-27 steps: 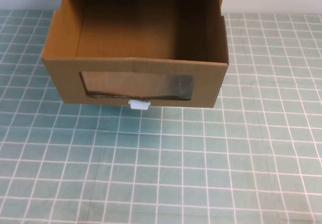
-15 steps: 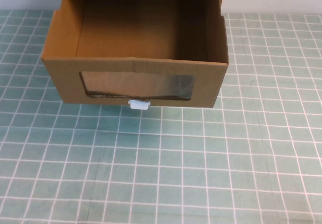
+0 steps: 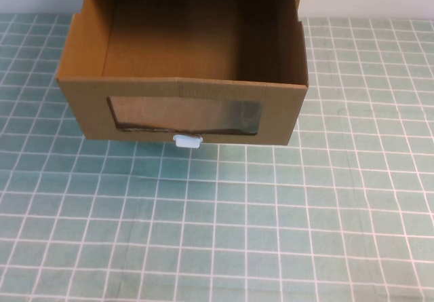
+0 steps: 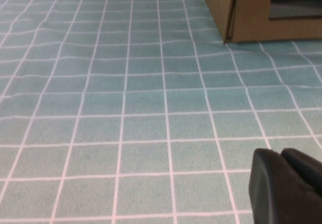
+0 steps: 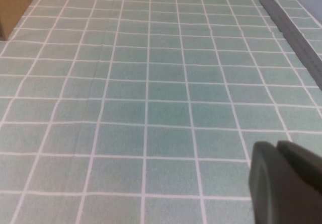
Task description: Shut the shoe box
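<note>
Shoe box [image 3: 183, 78] stands pulled open — left claw [image 4: 287, 186] and right claw [image 5: 284, 181] low over mat, spread untellable.

Shoe box [image 3: 182, 105] on grid tbl [image 3: 271, 234]

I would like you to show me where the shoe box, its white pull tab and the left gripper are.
shoe box [image 3: 196, 91], high view, top edge of front panel.
white pull tab [image 3: 187, 141], high view, middle of the tab under the window.
left gripper [image 4: 282, 156], left wrist view, where the two dark fingertips meet.
</note>
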Robot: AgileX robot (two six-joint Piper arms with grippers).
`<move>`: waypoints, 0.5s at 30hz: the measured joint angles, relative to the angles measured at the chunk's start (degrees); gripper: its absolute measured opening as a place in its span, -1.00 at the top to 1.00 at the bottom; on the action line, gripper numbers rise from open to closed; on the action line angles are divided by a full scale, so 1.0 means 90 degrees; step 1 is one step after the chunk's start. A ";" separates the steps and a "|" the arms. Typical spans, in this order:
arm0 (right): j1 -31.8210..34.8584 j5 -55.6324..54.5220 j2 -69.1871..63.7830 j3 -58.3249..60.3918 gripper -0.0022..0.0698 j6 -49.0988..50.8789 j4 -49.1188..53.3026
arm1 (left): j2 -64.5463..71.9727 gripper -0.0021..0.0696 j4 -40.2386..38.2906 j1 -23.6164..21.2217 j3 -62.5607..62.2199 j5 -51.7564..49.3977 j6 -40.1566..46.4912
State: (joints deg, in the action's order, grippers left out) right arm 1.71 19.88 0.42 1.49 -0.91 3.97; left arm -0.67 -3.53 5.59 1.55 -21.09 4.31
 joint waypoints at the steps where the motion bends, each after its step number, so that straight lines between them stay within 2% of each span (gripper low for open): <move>1: 0.0000 0.0000 0.0000 0.0000 0.98 0.0000 0.0000 | 0.0000 0.96 0.0000 0.0000 0.0000 0.0053 0.0000; 8: 0.0000 -0.0774 0.0000 0.0010 0.98 0.0000 0.0014 | 0.0000 0.96 -0.0009 0.0000 0.0000 0.0459 0.0000; 15: 0.0000 -0.2856 0.0000 0.0010 0.98 0.0000 0.0028 | 0.0000 0.96 -0.0024 0.0000 0.0000 0.1952 0.0000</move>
State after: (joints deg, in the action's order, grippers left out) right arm 1.71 -5.83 0.42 1.58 -0.91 4.22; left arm -0.67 -3.75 5.59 1.55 -3.52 4.31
